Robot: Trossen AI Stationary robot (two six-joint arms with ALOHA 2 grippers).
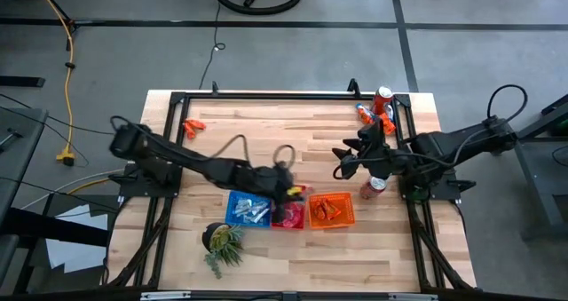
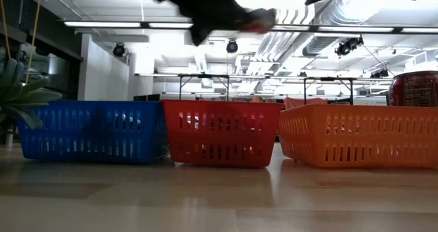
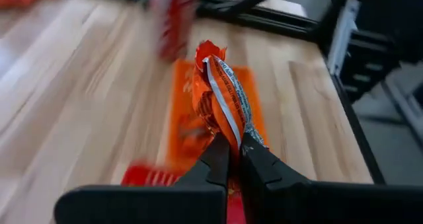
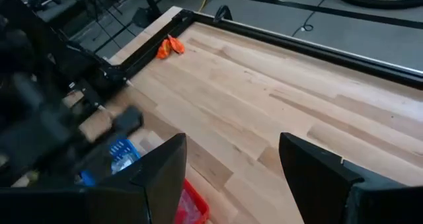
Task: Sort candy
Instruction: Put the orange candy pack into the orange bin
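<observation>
Left arm stretched across the counter toward its centre, elbow low, wrist angled down. Left claw [image 3: 234, 148] fingers pressed together, pinching a candy [image 3: 218, 95]. Right arm reaches inward from the counter's right edge, claw [image 4: 231, 178] fingers spread wide, nothing between them. Its height above the counter is hard to judge, probably raised.

No text, brand or number can be read anywhere. The orange candy wrapper [image 3: 221, 105] pinched in the left end effector [image 3: 234, 151] carries print too blurred to make out, and the lettering on the red soda can [image 2: 414, 88] is likewise illegible.
</observation>
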